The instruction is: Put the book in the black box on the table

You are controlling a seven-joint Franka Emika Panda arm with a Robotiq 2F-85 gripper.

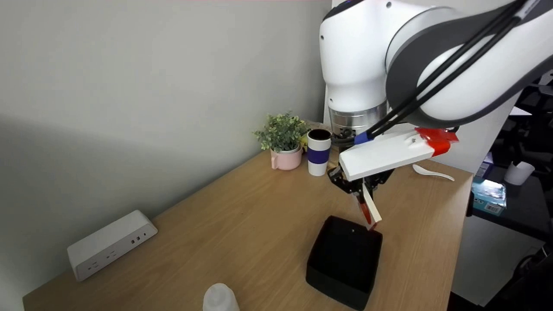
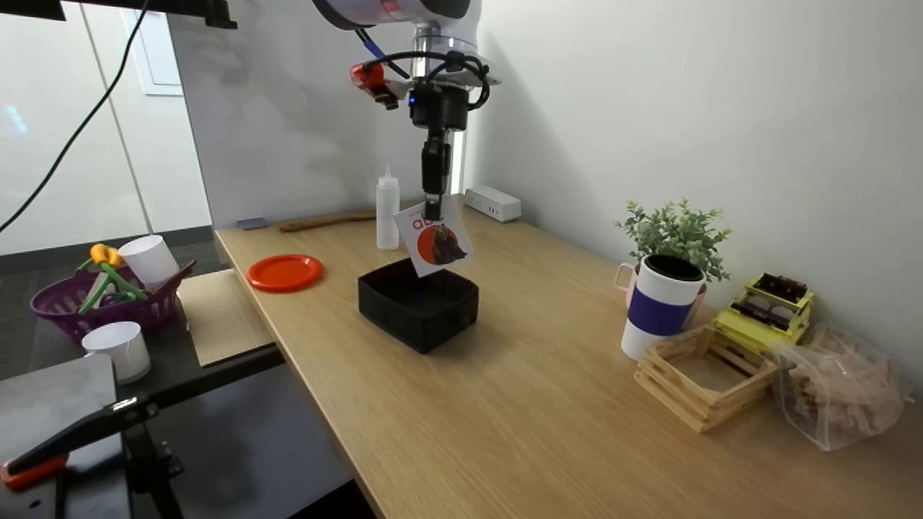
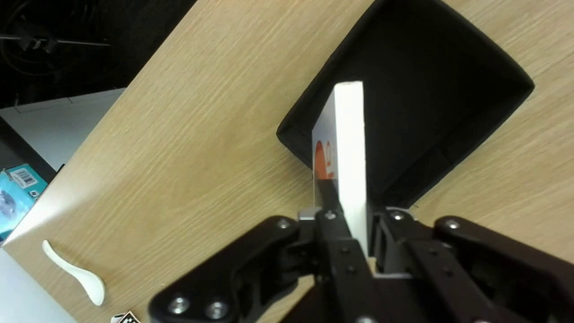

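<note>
A grey wall [image 1: 151, 95] is adjoined by the table [image 2: 548, 404], which is finished in light-brown wood grain. The robot arm [image 1: 354, 56] is extended over the table from the right in an exterior view, with its wrist directed downward. The black box [image 1: 335, 287] is set flat on the table, open side up, at the near right in an exterior view. The gripper [image 2: 433, 207] is suspended above the level of the black box. A white power strip [image 1: 112, 246] is placed beside the wall at the left. A wooden crate [image 2: 678, 376] is located at the near right in an exterior view. A leafy plant [image 2: 670, 231] is seated in a pink mug [image 1: 287, 159] near the wall, and a white cup [image 2: 662, 313] with a purple band is stood upright just beside it. A translucent bottle [image 2: 388, 216] is stood upright beyond the black box, and a red plate [image 2: 285, 272] is laid flat at the left. The book [image 2: 436, 245] is clamped between the jaws, in the air and tilted, with a red-orange disc shown on its white cover. Its lower corner is seen at the opening of the black box (whether it lies below the rim cannot be told). A white spoon [image 1: 432, 173] is laid at the far right of the table.
</note>
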